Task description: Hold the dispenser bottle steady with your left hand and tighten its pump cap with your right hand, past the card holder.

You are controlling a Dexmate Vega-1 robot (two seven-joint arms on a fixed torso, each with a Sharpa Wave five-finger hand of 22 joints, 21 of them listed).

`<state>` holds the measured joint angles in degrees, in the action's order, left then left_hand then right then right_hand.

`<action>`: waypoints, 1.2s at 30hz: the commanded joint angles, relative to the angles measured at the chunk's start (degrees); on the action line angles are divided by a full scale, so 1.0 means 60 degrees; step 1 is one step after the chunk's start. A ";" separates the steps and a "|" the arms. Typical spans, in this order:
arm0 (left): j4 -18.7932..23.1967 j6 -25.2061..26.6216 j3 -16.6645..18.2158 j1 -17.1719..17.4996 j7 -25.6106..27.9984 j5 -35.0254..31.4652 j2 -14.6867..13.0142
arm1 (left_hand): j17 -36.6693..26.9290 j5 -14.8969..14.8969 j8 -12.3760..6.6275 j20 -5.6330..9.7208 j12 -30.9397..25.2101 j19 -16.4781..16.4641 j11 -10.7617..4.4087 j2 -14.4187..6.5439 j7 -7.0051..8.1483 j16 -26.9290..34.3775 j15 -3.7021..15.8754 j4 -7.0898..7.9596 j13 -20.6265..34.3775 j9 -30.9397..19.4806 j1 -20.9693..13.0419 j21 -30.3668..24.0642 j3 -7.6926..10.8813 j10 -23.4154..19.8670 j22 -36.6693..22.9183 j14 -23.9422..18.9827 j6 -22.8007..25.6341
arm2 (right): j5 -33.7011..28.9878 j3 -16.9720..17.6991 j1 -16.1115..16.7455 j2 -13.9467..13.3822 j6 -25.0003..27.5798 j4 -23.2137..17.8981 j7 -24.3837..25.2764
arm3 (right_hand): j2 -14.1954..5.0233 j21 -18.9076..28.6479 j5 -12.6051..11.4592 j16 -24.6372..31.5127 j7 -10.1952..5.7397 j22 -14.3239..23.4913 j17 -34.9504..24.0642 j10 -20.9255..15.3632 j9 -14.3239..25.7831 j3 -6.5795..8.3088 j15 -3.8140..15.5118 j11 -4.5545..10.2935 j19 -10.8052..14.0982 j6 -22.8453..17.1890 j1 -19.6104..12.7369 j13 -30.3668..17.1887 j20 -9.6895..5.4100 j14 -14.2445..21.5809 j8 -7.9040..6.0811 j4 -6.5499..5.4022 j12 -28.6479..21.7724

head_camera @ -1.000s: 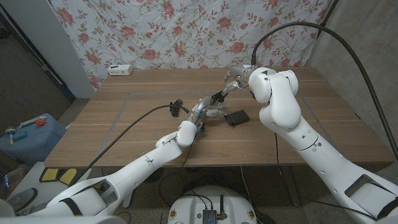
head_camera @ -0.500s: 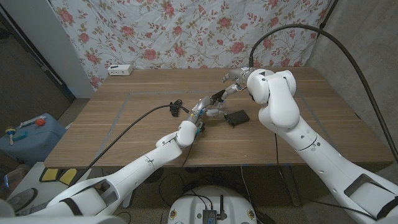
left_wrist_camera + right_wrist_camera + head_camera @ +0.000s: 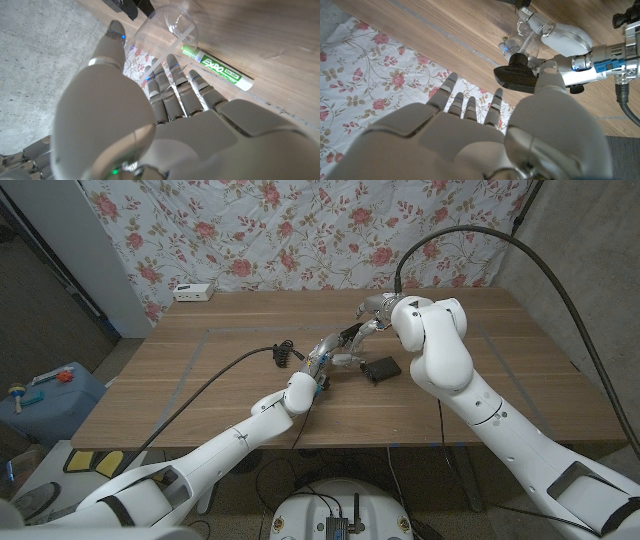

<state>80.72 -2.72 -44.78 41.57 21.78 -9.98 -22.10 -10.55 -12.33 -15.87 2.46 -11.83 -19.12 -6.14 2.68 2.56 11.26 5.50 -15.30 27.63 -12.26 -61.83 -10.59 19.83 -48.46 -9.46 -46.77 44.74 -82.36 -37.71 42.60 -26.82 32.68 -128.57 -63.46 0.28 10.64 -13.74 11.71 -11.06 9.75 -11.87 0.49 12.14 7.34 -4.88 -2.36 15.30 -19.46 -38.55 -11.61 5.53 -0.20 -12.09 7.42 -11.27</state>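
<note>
The left arm is stretched diagonally from the near left across the tabletop (image 3: 200,370) toward its middle, and the left robot hand (image 3: 322,358) is wrapped around the clear dispenser bottle (image 3: 172,31). In the left wrist view, the fingers (image 3: 172,90) are curled around one side of the bottle's transparent body and the thumb is set against the other side, so the bottle is gripped.

The right arm is raised from the near right, bent sharply at its large white elbow, and turned back leftward over the middle of the tabletop. The right robot hand (image 3: 368,315) is held at the black pump cap (image 3: 517,75), seen in the right wrist view just beside the thumb; whether the cap is actually pinched cannot be told, and the other fingers (image 3: 470,107) are extended and apart.

The bottle is located near the centre of the tabletop. A dark card holder (image 3: 381,369) lies flat just to its right. A green marker (image 3: 217,73) lies on the wood close beside the bottle.
</note>
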 commanded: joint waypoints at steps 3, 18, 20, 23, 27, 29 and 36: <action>-0.0043 0.0004 -0.0018 -0.0030 -0.0031 0.0021 0.0026 | -0.0012 0.0022 -0.0050 0.0519 -0.0060 -0.0005 -0.0032 -0.1515 0.0204 0.0050 0.0471 0.1097 -0.0008 -0.0007 0.1394 -0.0033 0.1154 -0.0129 -0.0026 -0.0089 0.1680 | -0.0211 -0.0008 0.0099 0.0198 -0.0029 0.0280 0.0499 | 0.0015 0.0106 0.0011 0.0091 0.0010 0.0013 -0.0044 -0.0220 0.0050 -0.0069 0.0020 -0.0037 0.0222 -0.0550 0.0169 -0.0036 -0.0063 0.0170 -0.0228 -0.0067 -0.0103; -0.0125 0.0014 -0.0043 -0.0048 -0.0020 0.0050 0.0082 | -0.0017 0.0028 -0.0048 0.0512 -0.0045 -0.0005 -0.0010 -0.1515 0.0171 0.0059 0.0482 0.1101 -0.0029 -0.0004 0.1426 -0.0032 0.1161 -0.0121 -0.0026 -0.0111 0.1691 | -0.0147 -0.0027 0.0129 0.0272 0.0151 0.0475 0.0817 | -0.0030 0.0138 -0.0010 0.0172 0.0076 0.0013 -0.0035 -0.0658 0.0062 -0.0106 0.0101 -0.0012 0.0444 -0.1560 0.0280 -0.0033 -0.0177 0.0413 -0.0590 -0.0101 -0.0224; -0.0140 0.0013 -0.0052 -0.0055 -0.0020 0.0048 0.0091 | -0.0016 0.0028 -0.0045 0.0503 -0.0047 -0.0004 -0.0009 -0.1513 0.0155 0.0052 0.0469 0.1098 -0.0028 -0.0003 0.1425 -0.0032 0.1164 -0.0123 -0.0026 -0.0097 0.1685 | -0.0174 -0.0039 0.0142 0.0284 0.0207 0.0510 0.0878 | -0.0012 0.0146 -0.0014 0.0191 0.0086 0.0013 -0.0030 -0.0708 0.0061 -0.0116 0.0122 -0.0030 0.0487 -0.1710 0.0285 -0.0032 -0.0163 0.0481 -0.0641 -0.0092 -0.0231; -0.0155 0.0007 -0.0057 -0.0061 -0.0006 0.0045 0.0102 | -0.0014 0.0026 -0.0045 0.0506 -0.0052 -0.0004 -0.0006 -0.1512 0.0158 0.0050 0.0485 0.1089 -0.0028 -0.0003 0.1417 -0.0032 0.1170 -0.0136 -0.0026 -0.0094 0.1688 | -0.0203 -0.0059 0.0143 0.0282 0.0246 0.0539 0.0918 | -0.0035 0.0160 -0.0014 0.0219 0.0106 0.0013 -0.0035 -0.0853 0.0060 -0.0127 0.0153 -0.0026 0.0561 -0.1836 0.0332 -0.0031 -0.0165 0.0559 -0.0678 -0.0116 -0.0271; -0.0159 0.0004 -0.0061 -0.0064 0.0003 0.0041 0.0102 | -0.0027 0.0029 -0.0043 0.0505 -0.0051 -0.0011 0.0011 -0.1516 0.0164 0.0058 0.0468 0.1090 -0.0031 -0.0002 0.1420 -0.0034 0.1164 -0.0136 -0.0026 -0.0090 0.1686 | -0.0180 -0.0061 0.0167 0.0293 0.0301 0.0547 0.1016 | -0.0042 0.0163 -0.0006 0.0237 0.0104 0.0013 -0.0038 -0.1021 0.0058 -0.0157 0.0183 -0.0050 0.0636 -0.2177 0.0417 -0.0030 -0.0200 0.0630 -0.0791 -0.0147 -0.0305; -0.0148 0.0013 -0.0060 -0.0057 0.0007 0.0043 0.0100 | -0.0028 0.0029 -0.0049 0.0503 -0.0048 -0.0008 0.0004 -0.1513 0.0170 0.0059 0.0472 0.1084 -0.0032 -0.0002 0.1417 -0.0033 0.1165 -0.0131 -0.0026 -0.0090 0.1704 | -0.0176 -0.0072 0.0176 0.0287 0.0315 0.0547 0.1058 | -0.0050 0.0166 -0.0005 0.0248 0.0144 0.0013 -0.0039 -0.1088 0.0057 -0.0165 0.0204 -0.0047 0.0670 -0.2338 0.0442 -0.0029 -0.0198 0.0671 -0.0846 -0.0156 -0.0317; -0.0093 0.0037 -0.0052 -0.0028 0.0019 0.0039 0.0072 | -0.0028 0.0028 -0.0038 0.0501 -0.0045 -0.0003 0.0005 -0.1518 0.0146 0.0052 0.0478 0.1082 -0.0038 -0.0001 0.1419 -0.0031 0.1174 -0.0130 -0.0026 -0.0075 0.1680 | -0.0243 -0.0128 0.0193 0.0337 0.0406 0.0591 0.1183 | -0.0064 0.0165 0.0003 0.0299 0.0260 0.0013 -0.0038 -0.1384 0.0046 -0.0201 0.0265 -0.0066 0.0782 -0.2959 0.0538 -0.0023 -0.0236 0.0864 -0.1050 -0.0180 -0.0369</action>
<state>79.94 -2.71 -45.10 41.28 21.68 -9.77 -21.58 -10.53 -12.33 -15.92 2.46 -11.86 -19.12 -5.95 2.77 2.56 11.26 5.50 -15.30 27.35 -12.27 -61.74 -10.59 19.83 -48.88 -9.46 -46.77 44.74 -83.53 -38.09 43.53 -25.13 34.26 -125.47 -57.71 -0.17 11.08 -13.75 12.99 -9.75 9.75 -11.86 -6.78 12.16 6.32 -3.37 -2.66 19.23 -35.92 -35.72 -11.60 4.14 4.20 -17.75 6.40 -13.15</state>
